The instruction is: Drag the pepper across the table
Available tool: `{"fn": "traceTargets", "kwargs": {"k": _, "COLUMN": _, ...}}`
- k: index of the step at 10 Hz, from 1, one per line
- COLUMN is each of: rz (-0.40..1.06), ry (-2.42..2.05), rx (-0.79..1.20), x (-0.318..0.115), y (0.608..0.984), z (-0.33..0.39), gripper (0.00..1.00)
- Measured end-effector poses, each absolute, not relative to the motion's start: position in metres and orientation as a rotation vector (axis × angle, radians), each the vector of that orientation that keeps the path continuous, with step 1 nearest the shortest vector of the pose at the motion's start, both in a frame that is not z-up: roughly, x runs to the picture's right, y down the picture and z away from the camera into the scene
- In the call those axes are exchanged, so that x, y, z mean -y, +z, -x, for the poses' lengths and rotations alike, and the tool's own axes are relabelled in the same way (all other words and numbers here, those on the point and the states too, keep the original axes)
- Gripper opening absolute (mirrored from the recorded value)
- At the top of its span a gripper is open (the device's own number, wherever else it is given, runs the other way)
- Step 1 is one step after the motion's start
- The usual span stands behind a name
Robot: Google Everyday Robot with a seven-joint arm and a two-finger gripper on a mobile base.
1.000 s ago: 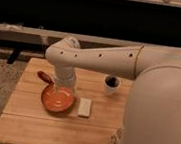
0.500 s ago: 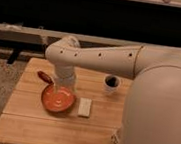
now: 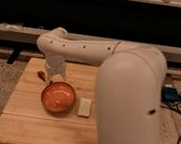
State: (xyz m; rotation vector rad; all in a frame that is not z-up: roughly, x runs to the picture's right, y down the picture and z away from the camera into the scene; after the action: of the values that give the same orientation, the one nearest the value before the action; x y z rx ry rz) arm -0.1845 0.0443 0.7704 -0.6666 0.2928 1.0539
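Observation:
The pepper (image 3: 42, 75) is a small dark-red piece lying on the table (image 3: 26, 123) near its far left corner. My gripper (image 3: 52, 77) hangs from the white wrist just right of the pepper, well above the wood. It does not touch the pepper. The large round orange-red bowl (image 3: 58, 97) sits just in front of the gripper.
A small pale rectangular block (image 3: 84, 107) lies right of the bowl. My bulky white arm (image 3: 130, 102) covers the table's right side. A dark wall and bench rail run behind the table. Cables lie on the floor at the right (image 3: 180, 107).
The arm's large forearm has swung left and now hides the dark cup that stood at the far right. The pepper and bowl stay almost where they were, but the gripper has moved left.

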Motion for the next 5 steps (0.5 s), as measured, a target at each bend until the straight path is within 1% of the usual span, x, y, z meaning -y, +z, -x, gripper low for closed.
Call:
{"fn": "traceTargets", "kwargs": {"k": 2, "rz": 0.699, "ry": 0.909, "rx": -0.224, "x": -0.032, "y": 0.805, "z": 0.212, "gripper": 0.65}}
{"fn": "traceTargets", "kwargs": {"k": 5, "rz": 0.737, "ry": 0.790, "rx": -0.198, "x": -0.035, "y": 0.854, "z": 0.227, "gripper": 0.65}}
